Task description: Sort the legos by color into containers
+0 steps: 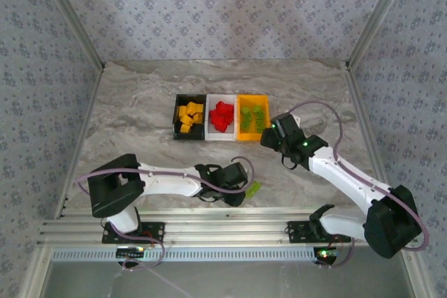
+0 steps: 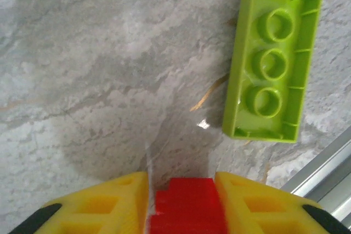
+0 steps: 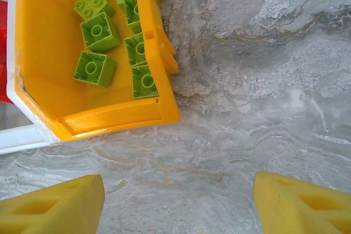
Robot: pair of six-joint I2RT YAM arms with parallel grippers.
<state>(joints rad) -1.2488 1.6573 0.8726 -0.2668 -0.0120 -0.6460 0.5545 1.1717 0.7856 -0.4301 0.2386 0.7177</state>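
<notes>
Red lego (image 2: 189, 212) clenched in my left gripper (image 2: 184, 193); right gripper (image 3: 178, 206) gapes empty. Bins (image 1: 221, 138) look nearly sorted; one lime brick (image 2: 272, 58) lies loose.

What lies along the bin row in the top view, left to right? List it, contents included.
Black bin with yellow-orange bricks → white bin with red bricks → orange bin with lime green bricks → right end effector, open, by the orange bin's near right corner.
</notes>
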